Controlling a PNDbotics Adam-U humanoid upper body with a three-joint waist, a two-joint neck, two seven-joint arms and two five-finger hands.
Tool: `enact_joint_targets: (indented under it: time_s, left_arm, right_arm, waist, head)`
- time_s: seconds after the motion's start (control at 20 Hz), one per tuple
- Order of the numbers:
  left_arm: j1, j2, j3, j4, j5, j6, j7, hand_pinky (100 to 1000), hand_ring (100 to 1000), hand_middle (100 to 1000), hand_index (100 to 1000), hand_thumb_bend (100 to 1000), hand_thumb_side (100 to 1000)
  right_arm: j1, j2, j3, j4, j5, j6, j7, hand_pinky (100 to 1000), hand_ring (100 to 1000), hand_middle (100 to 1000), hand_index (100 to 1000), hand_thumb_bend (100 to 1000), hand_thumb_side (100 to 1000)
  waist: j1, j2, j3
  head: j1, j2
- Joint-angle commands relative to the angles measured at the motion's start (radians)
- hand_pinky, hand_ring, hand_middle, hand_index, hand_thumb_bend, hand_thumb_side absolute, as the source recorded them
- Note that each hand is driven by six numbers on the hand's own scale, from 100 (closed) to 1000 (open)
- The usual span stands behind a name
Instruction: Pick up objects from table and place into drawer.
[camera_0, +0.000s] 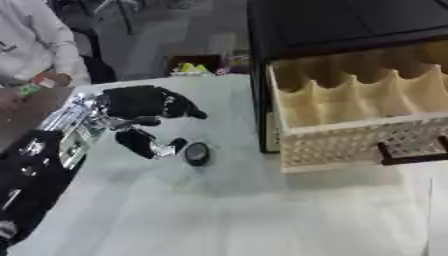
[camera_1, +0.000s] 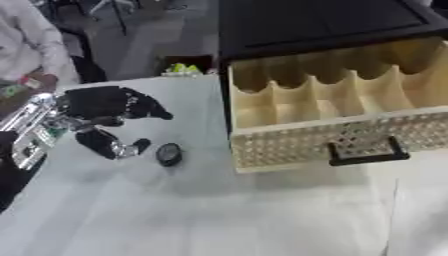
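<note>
Nearest to me was the bare pale table (camera_0: 219, 215), nothing on its near half. Along its left edge the robot's left arm came in, black with silver joints, and ended in the left hand (camera_0: 144, 107) about halfway up the table. The hand's fingers were spread and partly bent, with the thumb (camera_0: 150, 145) reaching down toward a small dark round object (camera_0: 197, 153). The thumb tip stood just beside the object; I could not tell whether it touched. Nothing was pinched. The right hand was nowhere to be seen.

To my eye this was the reach before the pickup. The next move would call for closing the fingers round the object, lifting it, and carrying it right, over the drawer's front wall.

The drawer (camera_1: 315, 145) stood pulled out at the table's right edge, pale wood with a perforated front and a dark handle (camera_1: 367, 152). Wavy dividers split it into compartments, which looked empty. Above it was a dark cabinet (camera_1: 315, 22). Past the table's far edge sat a dark bin (camera_0: 194, 64) holding something yellow-green, on a grey floor.
</note>
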Motion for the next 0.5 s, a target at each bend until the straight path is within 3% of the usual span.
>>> enact_joint_targets:
  time_s: [0.05,0.4,0.5]
  left_arm:
    - [-0.022,0.034,0.038,0.008,0.038,-0.114,-0.126,743,886,866,1000,100,856]
    - [-0.025,0.021,0.067,0.075,0.022,-0.114,-0.141,770,909,888,1000,100,998]
    - [-0.026,0.019,0.069,0.082,0.014,-0.114,-0.142,774,911,885,1000,100,1000]
  right_arm:
    - [-0.012,-0.007,-0.009,-0.016,0.000,-0.002,-0.003,245,477,472,682,868,987]
    - [-0.017,-0.009,-0.010,-0.016,-0.001,-0.004,-0.003,242,475,470,681,868,987]
    - [-0.017,-0.008,-0.010,-0.016,-0.002,-0.004,-0.003,241,474,470,681,868,987]
  waist:
    - [-0.008,-0.022,-0.002]
    - [-0.006,-0.012,-0.013]
    - [-0.004,-0.010,-0.016]
  head:
    - [0.001,-0.019]
    - [0.004,-0.023]
    - [0.005,-0.024]
